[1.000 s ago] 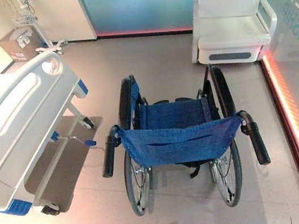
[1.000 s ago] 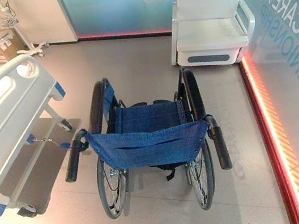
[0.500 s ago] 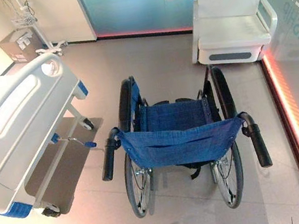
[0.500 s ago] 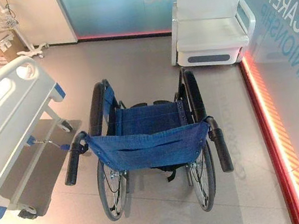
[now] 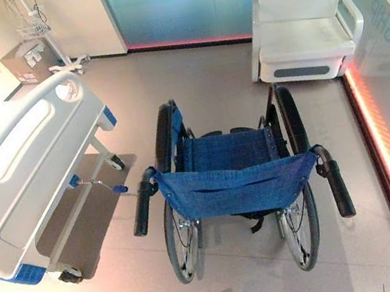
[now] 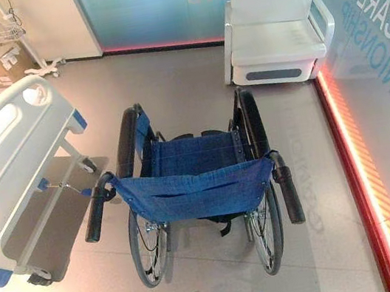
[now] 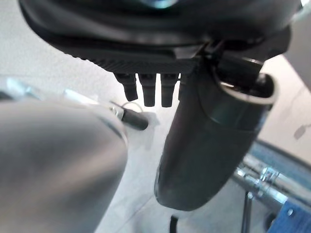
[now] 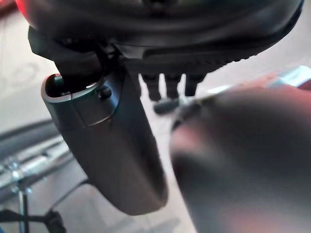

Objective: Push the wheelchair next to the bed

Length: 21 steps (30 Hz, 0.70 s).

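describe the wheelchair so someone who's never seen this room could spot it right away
Start from the white hospital bed at the left of the room; the wheelchair stands on the grey floor just to its right, its back toward the camera. It alone has blue fabric seat and backrest, two large black wheels and two black push handles, unlike the white armchair beyond it.

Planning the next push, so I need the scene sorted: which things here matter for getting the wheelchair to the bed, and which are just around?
Part of the job:
wheelchair, in the middle of the floor
bed, to its left
left hand
right hand

Just around:
white chair, far right
cardboard box, far left corner
wheeled stand beside the box
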### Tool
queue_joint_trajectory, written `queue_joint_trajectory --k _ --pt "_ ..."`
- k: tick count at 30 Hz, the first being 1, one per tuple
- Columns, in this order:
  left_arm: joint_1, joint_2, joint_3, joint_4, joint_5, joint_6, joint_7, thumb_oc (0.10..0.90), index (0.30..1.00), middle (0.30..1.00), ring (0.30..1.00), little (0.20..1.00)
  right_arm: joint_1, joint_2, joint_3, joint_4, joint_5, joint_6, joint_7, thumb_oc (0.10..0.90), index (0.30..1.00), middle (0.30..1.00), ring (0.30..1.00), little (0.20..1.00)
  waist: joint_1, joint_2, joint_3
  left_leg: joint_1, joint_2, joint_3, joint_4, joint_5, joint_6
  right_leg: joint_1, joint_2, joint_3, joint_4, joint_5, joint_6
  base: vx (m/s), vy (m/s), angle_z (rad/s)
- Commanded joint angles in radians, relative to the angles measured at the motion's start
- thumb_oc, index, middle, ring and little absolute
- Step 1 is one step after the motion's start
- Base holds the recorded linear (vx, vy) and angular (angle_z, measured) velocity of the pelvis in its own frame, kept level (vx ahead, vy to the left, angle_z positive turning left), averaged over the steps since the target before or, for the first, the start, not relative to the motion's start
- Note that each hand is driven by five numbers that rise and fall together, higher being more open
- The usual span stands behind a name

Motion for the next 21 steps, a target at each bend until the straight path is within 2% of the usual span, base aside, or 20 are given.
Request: queue_joint_trajectory --k 1,3,6,9,13,14,18,20,21 --pt "-0.054 0.076 0.079 -0.008 -0.055 -0.035 0.018 0.800 0.900 0.900 0.900 0.900 -0.028 -0.076 -0.084 -0.024 0.096 -0.093 -0.071 0.800 0.900 0.900 0.900 0.900 -0.002 -0.008 0.015 0.013 0.011 0.028 0.010 -0.064 -0.024 -0.044 0.012 0.015 -0.003 0.049 -0.032 0.00 0.000 0.00" --pt "-0.049 0.108 0.119 -0.045 -0.071 -0.045 0.021 0.800 0.900 0.900 0.900 0.900 -0.019 -0.107 -0.122 -0.064 0.103 -0.124 -0.089 0.800 0.900 0.900 0.900 0.900 -0.005 -0.010 0.014 0.014 0.012 0.033 0.009 -0.065 -0.024 -0.044 0.013 0.018 -0.005 0.050 -0.031 0.00 0.000 0.00" --pt "-0.041 0.158 0.169 -0.105 -0.076 -0.043 0.036 0.800 0.900 0.900 0.900 0.900 -0.005 -0.155 -0.169 -0.142 0.094 -0.129 -0.124 0.800 0.900 0.900 0.900 0.900 -0.008 -0.012 0.014 0.014 0.012 0.037 0.008 -0.065 -0.024 -0.045 0.014 0.019 -0.006 0.051 -0.030 0.00 0.000 0.00" --pt "-0.027 0.250 0.228 -0.190 -0.009 -0.095 0.120 0.800 0.900 0.900 0.900 0.900 0.009 -0.226 -0.236 -0.249 0.101 -0.156 -0.204 0.800 0.900 0.900 0.900 0.900 -0.010 -0.015 0.015 0.013 0.013 0.041 0.006 -0.064 -0.024 -0.047 0.014 0.020 -0.008 0.053 -0.028 0.00 0.000 0.00" --pt "-0.020 0.335 0.288 -0.259 -0.024 -0.152 0.160 0.800 0.900 0.900 0.900 0.900 0.010 -0.295 -0.297 -0.332 0.114 -0.189 -0.268 0.800 0.900 0.900 0.900 0.900 -0.011 -0.016 0.014 0.013 0.012 0.043 0.003 -0.064 -0.024 -0.047 0.014 0.021 -0.009 0.051 -0.028 0.00 0.005 -0.01" --pt "-0.015 0.361 0.312 -0.300 -0.033 -0.180 0.168 0.800 0.900 0.900 0.900 0.900 0.012 -0.320 -0.318 -0.387 0.111 -0.202 -0.315 0.800 0.900 0.900 0.900 0.900 -0.012 -0.016 0.014 0.013 0.011 0.042 0.002 -0.065 -0.024 -0.047 0.013 0.022 -0.009 0.051 -0.029 0.00 0.000 0.00" --pt "0.002 0.390 0.371 -0.442 -0.029 -0.215 0.207 0.800 0.900 0.900 0.900 0.900 0.031 -0.353 -0.365 -0.551 0.102 -0.219 -0.426 0.800 0.900 0.900 0.900 0.900 -0.011 -0.018 0.018 0.010 0.009 0.038 0.002 -0.065 -0.026 -0.046 0.012 0.021 -0.010 0.049 -0.031 0.00 0.000 0.00" --pt "0.010 0.406 0.415 -0.570 -0.024 -0.224 0.243 0.800 0.900 0.900 0.900 0.900 0.036 -0.371 -0.403 -0.654 0.072 -0.229 -0.467 0.800 0.900 0.900 0.900 0.900 -0.009 -0.018 0.020 0.007 0.009 0.033 0.001 -0.064 -0.027 -0.045 0.011 0.019 -0.011 0.048 -0.033 0.00 0.000 0.00" --pt "0.014 0.405 0.420 -0.585 -0.029 -0.239 0.245 0.800 0.900 0.900 0.900 0.900 0.038 -0.371 -0.407 -0.666 0.064 -0.238 -0.469 0.800 0.900 0.900 0.900 0.900 -0.009 -0.018 0.020 0.007 0.009 0.032 0.001 -0.063 -0.027 -0.045 0.011 0.019 -0.011 0.047 -0.033 0.00 0.000 0.00"
